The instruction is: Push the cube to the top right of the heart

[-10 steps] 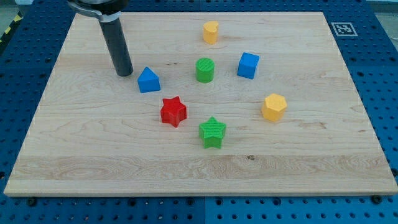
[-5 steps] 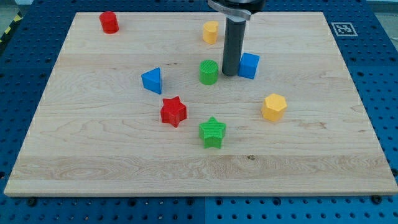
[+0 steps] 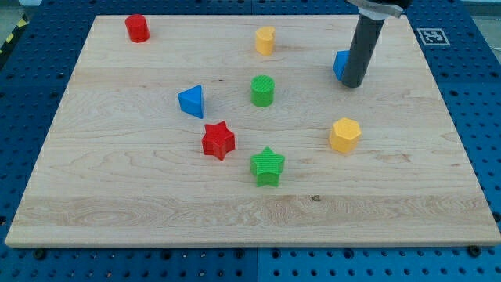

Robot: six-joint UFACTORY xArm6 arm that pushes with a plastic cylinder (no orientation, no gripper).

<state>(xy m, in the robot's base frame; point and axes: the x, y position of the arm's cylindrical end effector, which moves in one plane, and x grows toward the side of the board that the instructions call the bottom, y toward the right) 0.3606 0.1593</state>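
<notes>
The blue cube (image 3: 340,64) sits in the upper right part of the board, mostly hidden behind my dark rod. My tip (image 3: 353,84) rests on the board just right of and below the cube, touching or nearly touching it. The yellow heart (image 3: 265,40) stands near the view's top, left of the cube and slightly higher than it.
A green cylinder (image 3: 262,90) is below the heart. A blue triangle (image 3: 191,101), a red star (image 3: 218,140) and a green star (image 3: 268,165) lie in the middle. A yellow hexagon (image 3: 344,135) is below my tip. A red cylinder (image 3: 137,27) is at top left.
My tip swept from the left of the board to the right. The blue cube moved right and up. The blue triangle shifted and turned earlier; the red cylinder came into view.
</notes>
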